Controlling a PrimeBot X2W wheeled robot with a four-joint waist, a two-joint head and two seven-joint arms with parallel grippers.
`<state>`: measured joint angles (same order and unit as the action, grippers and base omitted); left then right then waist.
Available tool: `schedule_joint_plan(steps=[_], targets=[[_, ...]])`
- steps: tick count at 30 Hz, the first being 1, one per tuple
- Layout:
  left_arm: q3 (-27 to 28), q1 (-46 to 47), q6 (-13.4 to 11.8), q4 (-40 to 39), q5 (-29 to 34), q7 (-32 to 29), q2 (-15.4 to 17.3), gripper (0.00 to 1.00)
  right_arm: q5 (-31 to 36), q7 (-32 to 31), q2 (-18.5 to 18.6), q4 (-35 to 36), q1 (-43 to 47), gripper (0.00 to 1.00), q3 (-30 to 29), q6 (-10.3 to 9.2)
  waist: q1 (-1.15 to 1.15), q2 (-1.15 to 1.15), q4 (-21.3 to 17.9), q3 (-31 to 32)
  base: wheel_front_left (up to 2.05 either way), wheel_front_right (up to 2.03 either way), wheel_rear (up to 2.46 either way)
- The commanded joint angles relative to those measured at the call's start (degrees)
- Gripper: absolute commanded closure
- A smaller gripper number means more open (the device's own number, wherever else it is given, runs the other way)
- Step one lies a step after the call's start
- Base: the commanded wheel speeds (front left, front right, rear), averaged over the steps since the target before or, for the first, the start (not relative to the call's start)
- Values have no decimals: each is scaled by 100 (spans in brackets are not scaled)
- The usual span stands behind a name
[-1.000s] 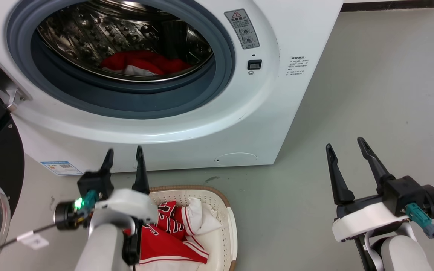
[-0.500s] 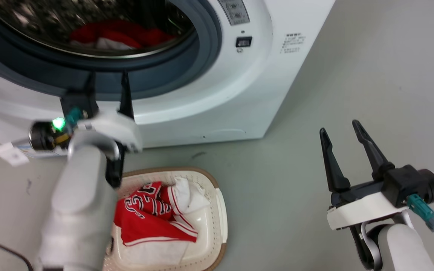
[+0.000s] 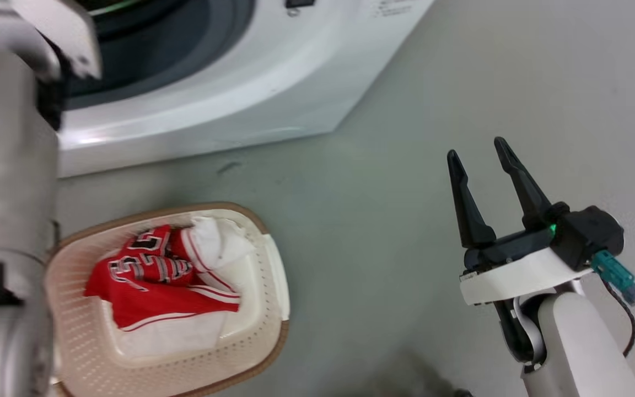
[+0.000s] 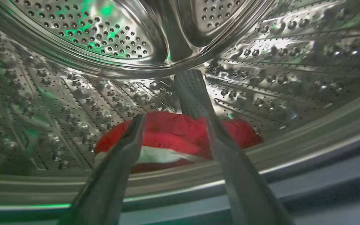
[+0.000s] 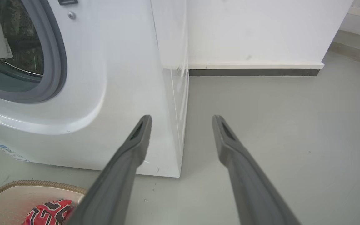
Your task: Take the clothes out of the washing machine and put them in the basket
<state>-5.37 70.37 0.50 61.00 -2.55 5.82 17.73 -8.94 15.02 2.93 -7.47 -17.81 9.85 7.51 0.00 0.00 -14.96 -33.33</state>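
**Step in hand: second red garment (image 4: pixel 173 134) being reached for inside the drum (image 4: pixel 73 93)**

In the head view, the basket (image 3: pixel 281 309) is being shown at lower left, holding a red jersey (image 3: pixel 146 275) and a white cloth (image 3: pixel 215 245), below the washing machine (image 3: pixel 213 99). The right end effector (image 3: pixel 476 150) is being held wide and empty at lower right. In the left wrist view, the left end effector (image 4: pixel 175 120) is being held wide and empty, the red garment lying just beyond its tips at centre. Advancing, then closing, is judged to be called for next. In the right wrist view, the floor (image 5: pixel 277 125) beside the machine is being faced.

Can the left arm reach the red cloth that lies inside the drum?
Probably yes. The left tool is open and points into the drum, straight at the red cloth; nothing stands between them.
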Motion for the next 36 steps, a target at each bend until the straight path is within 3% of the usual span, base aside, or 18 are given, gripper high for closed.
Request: schedule_joint_plan(steps=[1, 17, 28, 29, 30, 31, 36], targets=[[-45, 185, 34, 83, 80, -130, 97, 0, -77, 17, -9, 31, -139, 0, 15, -4, 0, 0, -288, -293, 0, 0, 0], [-641, 1925, 364, 965, 590, -2907, 1167, 0, -660, 18, -11, 77, -220, 0, 474, -4, 0, 0, -1107, -954, 0, 0, 0], [-636, 1989, 295, 1198, 457, -4489, 1353, 0, -728, 18, -10, 107, -157, 0, 609, -4, 0, 0, -1247, -1068, 0, 0, 0], [-635, 1966, 280, 1208, 450, -4571, 1341, 45, -724, 18, -10, 108, -152, 0, 616, -4, 0, 0, -1247, -1073, 0, 0, 0], [-621, 1955, 242, 1194, 415, -4608, 1333, 63, -724, 18, -10, 107, -154, 0, 616, -4, 0, 0, -1245, -1078, 0, 0, 0], [-622, 1934, 217, 1164, 403, -4619, 1327, 100, -729, 18, -10, 105, -162, 0, 623, -4, 0, 0, -1244, -1080, 0, 0, 0], [-578, 1815, -12, 860, 305, -4380, 1322, 100, -743, 18, -10, 98, -194, 0, 666, -4, 0, 0, -1227, -1049, 0, 0, 0]])
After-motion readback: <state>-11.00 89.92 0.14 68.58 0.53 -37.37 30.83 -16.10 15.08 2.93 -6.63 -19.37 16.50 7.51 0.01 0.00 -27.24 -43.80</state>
